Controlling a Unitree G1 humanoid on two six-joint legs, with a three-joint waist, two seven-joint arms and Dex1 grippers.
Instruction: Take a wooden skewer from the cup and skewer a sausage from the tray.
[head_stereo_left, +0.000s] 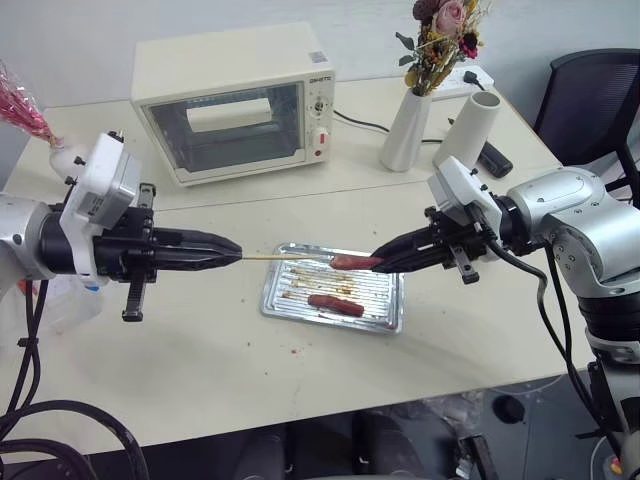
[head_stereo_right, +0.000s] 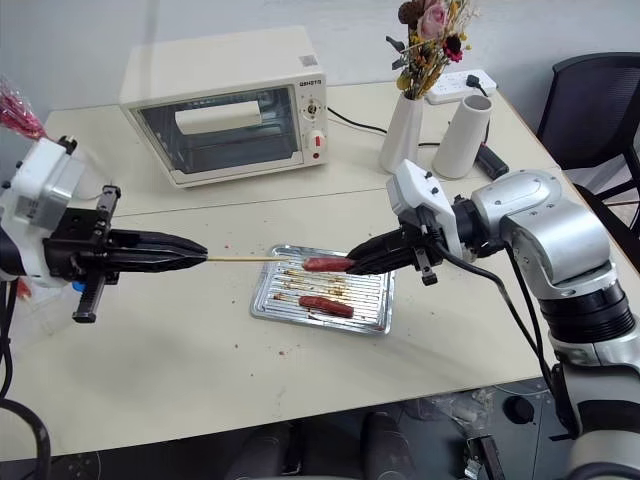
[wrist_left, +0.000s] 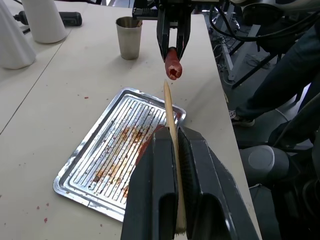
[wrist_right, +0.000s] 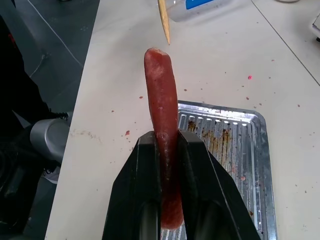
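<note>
My left gripper (head_stereo_left: 236, 257) is shut on a thin wooden skewer (head_stereo_left: 287, 256) that points level towards the right. My right gripper (head_stereo_left: 381, 264) is shut on a reddish-brown sausage (head_stereo_left: 352, 262), held above the metal tray (head_stereo_left: 392, 318) with its free end facing the skewer. The skewer's tip (wrist_right: 165, 27) stands just short of the sausage's end (wrist_right: 159, 60), slightly to one side of it. A second sausage (head_stereo_left: 335, 305) lies on the tray. The grey cup (wrist_left: 129, 37) stands on the table behind my right gripper (wrist_left: 173, 44).
A cream toaster oven (head_stereo_left: 235, 100) stands at the back of the table. A white vase with flowers (head_stereo_left: 408, 130) and a tall white cylinder (head_stereo_left: 465, 128) stand at the back right. A black chair (head_stereo_left: 595, 90) is beyond the right edge. A person's dark trouser leg (wrist_left: 295, 65) shows beside the table.
</note>
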